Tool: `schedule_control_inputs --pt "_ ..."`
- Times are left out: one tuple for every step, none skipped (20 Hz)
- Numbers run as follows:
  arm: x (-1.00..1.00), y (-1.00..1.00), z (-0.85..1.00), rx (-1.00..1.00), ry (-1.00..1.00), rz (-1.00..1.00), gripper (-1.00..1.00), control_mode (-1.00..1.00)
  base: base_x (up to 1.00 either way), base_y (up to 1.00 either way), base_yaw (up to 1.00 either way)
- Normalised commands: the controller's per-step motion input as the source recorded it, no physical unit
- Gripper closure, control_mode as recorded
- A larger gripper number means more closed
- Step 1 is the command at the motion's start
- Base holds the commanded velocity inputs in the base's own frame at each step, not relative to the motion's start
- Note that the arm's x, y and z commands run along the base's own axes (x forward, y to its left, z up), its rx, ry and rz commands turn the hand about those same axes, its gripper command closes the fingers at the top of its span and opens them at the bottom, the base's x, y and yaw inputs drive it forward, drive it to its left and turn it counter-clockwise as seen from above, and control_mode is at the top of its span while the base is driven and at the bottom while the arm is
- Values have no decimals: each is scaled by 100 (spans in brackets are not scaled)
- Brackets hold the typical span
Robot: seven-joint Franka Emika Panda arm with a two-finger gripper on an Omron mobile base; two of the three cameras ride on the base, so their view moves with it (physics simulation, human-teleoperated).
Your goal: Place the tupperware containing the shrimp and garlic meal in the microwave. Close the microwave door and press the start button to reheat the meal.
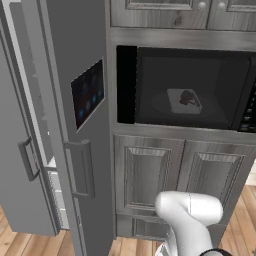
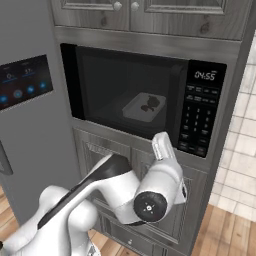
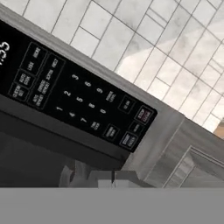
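Claw: the gripper point(image 3: 113, 183) has its two tips pressed together with nothing between them, low in the hand view, just in front of the lower edge of the keypad.
Arm: white arm point(image 2: 150, 195) bent in front of the grey cabinet doors point(image 1: 150, 172) under the microwave, its wrist raised toward the keypad's lower corner.
Keypad: black control panel point(image 2: 202, 112) on the right of the microwave point(image 2: 145, 100), rows of number keys and buttons, a lit clock at the top.
Door: the microwave door point(image 2: 130, 95) is closed, dark glass you can see through.
Container: the tupperware point(image 2: 144, 107) sits on the turntable inside, behind the glass, up and left of the claw and well apart from it.
Food: the meal point(image 2: 150, 104) shows as a dark lump in the container; details too dim to tell.
In the way: the shut door stands between claw and container.
Beside: tall grey fridge point(image 1: 75, 125) at left, with a touch panel point(image 1: 87, 94); its door is swung open.
Beyond: pale tiled wall point(image 3: 144, 39) right of the microwave.
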Motion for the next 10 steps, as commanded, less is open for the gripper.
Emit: schedule_control_inputs --pt "0 0 -15 39 10 0 100 -100 0 0 0" --pt "0 0 -14 39 13 1 100 -100 0 0 0" --pt "0 0 -13 37 14 1 100 -100 0 0 0" --pt "0 0 -9 37 13 1 100 -100 0 0 0" --pt "0 0 -9 34 13 0 100 -100 0 0 0" --pt "0 0 -11 31 13 0 100 -100 0 0 0" --pt "0 0 -12 29 13 0 100 -100 0 0 0" --pt "0 4 -14 26 12 0 100 -100 0 0 0" --pt "0 9 -13 23 12 0 100 -100 0 0 0" --pt "0 13 -10 22 9 0 100 -100 0 0 0"
